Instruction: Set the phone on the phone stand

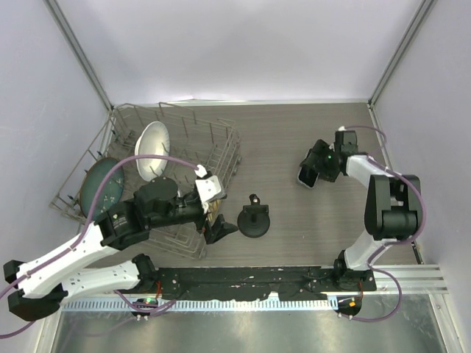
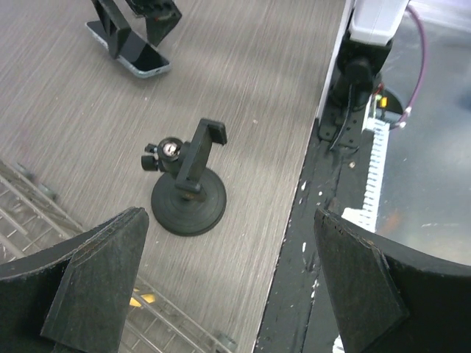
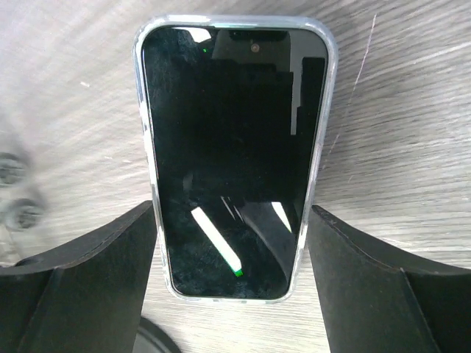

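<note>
Top view, fwiw: phone [image 1: 304, 179] is held low over the desk [image 1: 294, 132] in the right pincer [image 1: 310, 173], well apart from the stand [image 1: 254, 220]. A rack [image 1: 228, 147] is parked left.

Left wrist: left pincer [image 2: 229, 228] is spread wide, nothing held, stand just ahead.

Right wrist: phone's long edges are touched by both fingers [image 3: 110, 279].

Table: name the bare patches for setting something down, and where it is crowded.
Bare wood: the far strip between rack and phone; the near stretch between stand and right arm. Crowded: the left, where rack, left arm and its open claw sit close beside the stand.
</note>
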